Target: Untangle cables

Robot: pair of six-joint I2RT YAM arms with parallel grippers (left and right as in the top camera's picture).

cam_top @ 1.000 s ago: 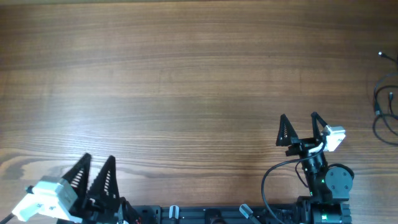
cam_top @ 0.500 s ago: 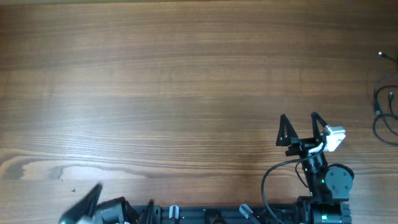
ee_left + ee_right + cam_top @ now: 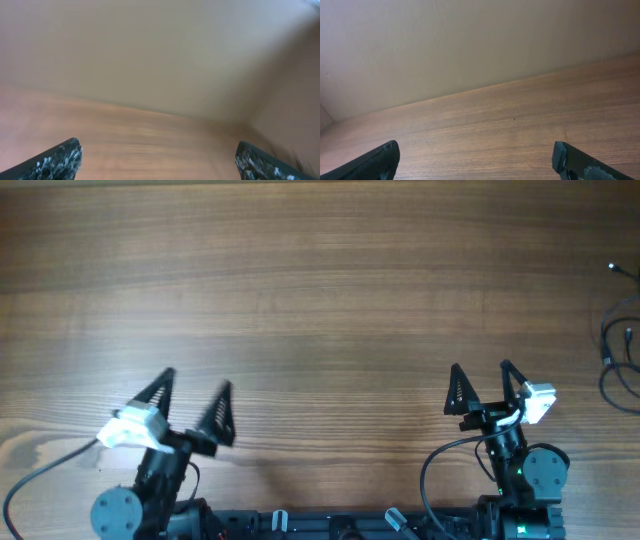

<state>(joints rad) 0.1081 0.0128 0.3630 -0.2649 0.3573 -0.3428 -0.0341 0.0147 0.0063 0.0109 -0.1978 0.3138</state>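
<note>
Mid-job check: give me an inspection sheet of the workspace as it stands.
Surface: wooden table, bare across the middle.
Job's things: thin black cables looped at the far right edge, partly out of frame, not held.
Clutter: nothing seen.
Grippers: left claw open, empty; right claw open, empty; both near the front edge, apart from the wires.
Cables: thicker arm cable loops beside the right arm's base.
Surroundings: plain pale wall behind the table.

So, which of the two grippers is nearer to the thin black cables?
The right gripper: the cables lie at the table's right edge; the left gripper is on the opposite side.
</note>
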